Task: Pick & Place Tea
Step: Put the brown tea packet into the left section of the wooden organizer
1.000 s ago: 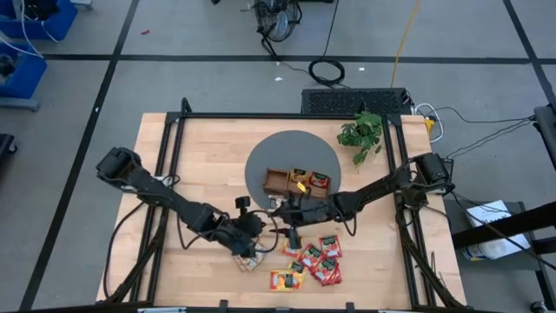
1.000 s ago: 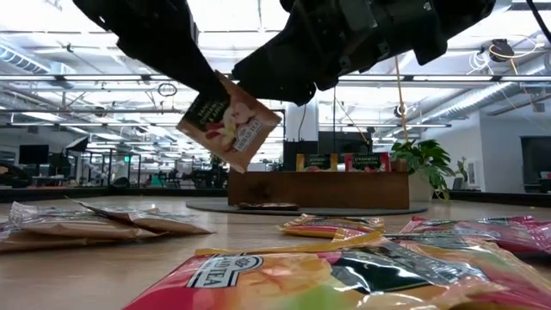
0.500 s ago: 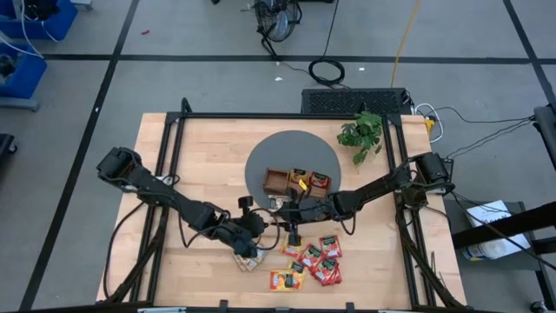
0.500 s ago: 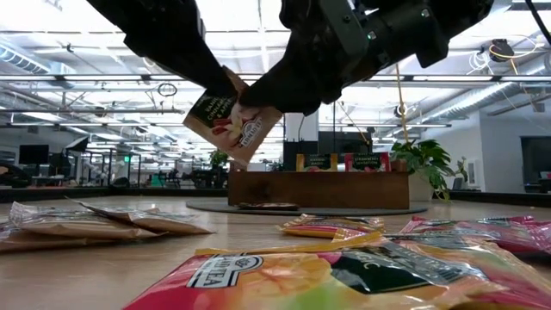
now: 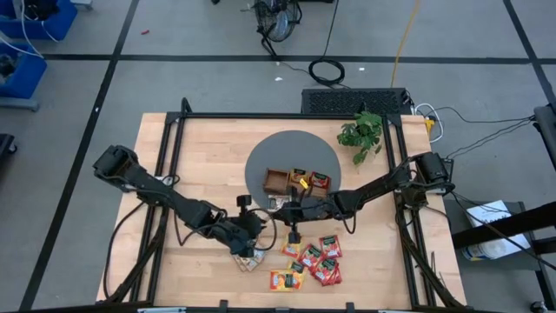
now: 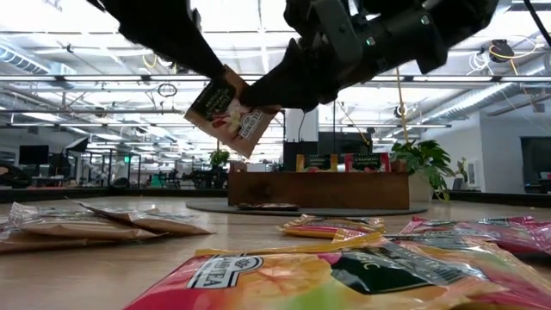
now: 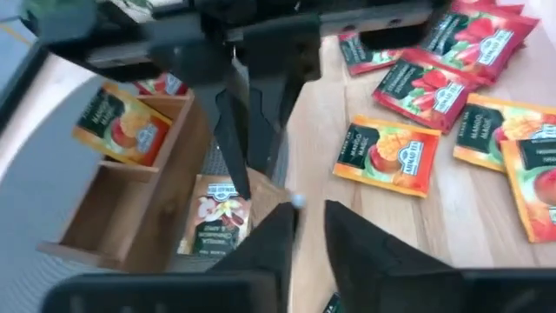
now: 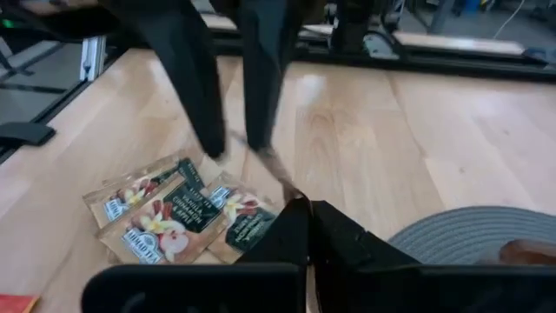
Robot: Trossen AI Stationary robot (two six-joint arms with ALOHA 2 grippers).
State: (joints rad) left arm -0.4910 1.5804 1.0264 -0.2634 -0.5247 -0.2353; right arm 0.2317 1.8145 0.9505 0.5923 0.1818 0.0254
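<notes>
Passing a beige sachet (image 6: 231, 112) between the two arms is what I see here, above the table (image 5: 200, 148) and in front of the tray (image 5: 298, 182). I judge this handover is needed because the left arm picked it from its own side, where other beige sachets (image 8: 165, 213) lie, while the tray is easier for the right arm to reach. The right gripper (image 6: 269, 93) is closed on one edge of the sachet, so the sachet hangs tilted between both grippers. The left gripper (image 6: 209, 79) is at the opposite edge, with its fingers slightly apart; whether it has let go, I cannot tell for sure. The red and orange sachets (image 5: 314, 260) lie loose on the wood near the front edge, close together, I think so that either arm can take them. Some sachets (image 5: 320, 181) already stand in the tray.
</notes>
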